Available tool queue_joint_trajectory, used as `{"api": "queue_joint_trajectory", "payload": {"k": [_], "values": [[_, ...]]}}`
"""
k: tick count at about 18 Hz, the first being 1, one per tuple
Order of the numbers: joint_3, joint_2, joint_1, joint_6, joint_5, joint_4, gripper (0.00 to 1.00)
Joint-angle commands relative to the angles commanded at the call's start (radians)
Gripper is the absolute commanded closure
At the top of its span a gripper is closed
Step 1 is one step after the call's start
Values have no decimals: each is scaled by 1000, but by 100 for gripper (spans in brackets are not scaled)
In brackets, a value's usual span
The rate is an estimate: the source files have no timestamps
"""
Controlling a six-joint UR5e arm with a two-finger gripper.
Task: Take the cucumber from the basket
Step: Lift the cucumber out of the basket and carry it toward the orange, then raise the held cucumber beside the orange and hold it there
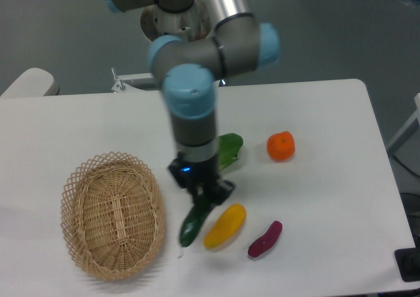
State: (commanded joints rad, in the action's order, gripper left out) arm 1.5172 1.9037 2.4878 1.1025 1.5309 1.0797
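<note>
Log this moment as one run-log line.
phase: carry | hand: shut on cucumber | cucumber: out of basket, beside yellow vegetable | basket: empty

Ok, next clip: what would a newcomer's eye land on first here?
The grey and blue arm at centre, its gripper shut on a slim dark green cucumber hanging beside a yellow vegetable. To the left sits the oval tan wicker basket, nothing in it. A bright orange fruit stands out on the right of the white table.

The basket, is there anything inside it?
No. The basket shows only its woven bottom. The claw holds the cucumber outside it. Nothing covers the basket's inside.
</note>
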Motion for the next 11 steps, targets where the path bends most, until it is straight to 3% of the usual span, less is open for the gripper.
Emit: {"api": "queue_joint_trajectory", "payload": {"k": [7,11], "values": [[-66,0,173,287,3,100,82],[-77,17,226,434,6,101,82]]}}
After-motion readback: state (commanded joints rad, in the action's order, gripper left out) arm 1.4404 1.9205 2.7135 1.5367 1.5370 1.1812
